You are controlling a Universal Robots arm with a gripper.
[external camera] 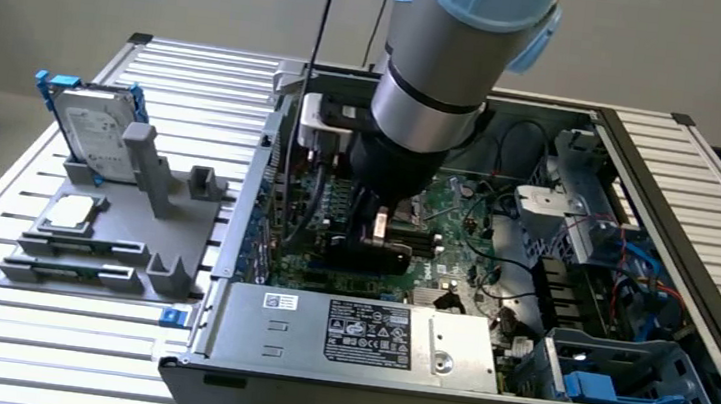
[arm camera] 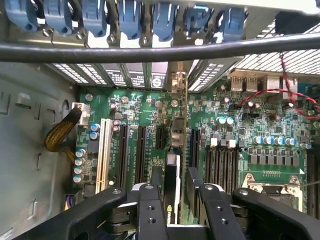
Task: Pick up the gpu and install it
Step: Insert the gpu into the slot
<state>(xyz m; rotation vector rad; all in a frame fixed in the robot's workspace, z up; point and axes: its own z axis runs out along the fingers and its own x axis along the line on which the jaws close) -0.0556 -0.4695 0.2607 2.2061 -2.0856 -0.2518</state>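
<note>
We see the small thin gpu (arm camera: 172,195), a green circuit board with a black rounded cooler shroud on one face, standing edge-on among the long black expansion slots of the green motherboard (arm camera: 235,110). It sits inside the open grey metal computer case (external camera: 684,186). Its silver end bracket (arm camera: 177,85) reaches to the row of rear slot openings. Whether the card's lower edge is fully home in its slot, we cannot tell.

The black two-fingered gripper (arm camera: 174,180) straddles the card's upper edge, one finger (arm camera: 150,210) on each flat face. The jaws stand spread, with a sliver of board showing between card and finger, so we judge that it is not clamped on anything. In the exterior view the gripper (external camera: 378,226) hangs low inside the case, just over the dark card (external camera: 369,253).

We judge the card to be light and stiff, yet fragile: the board would crack or flex under a skewed push, and the small soldered parts and edge contacts would not take pinching. The plastic shroud looks smooth, perhaps a little slippery. The best hold, we think, is across the two flat faces near the top edge, around the middle of its length, away from the bracket and the connector edge
</note>
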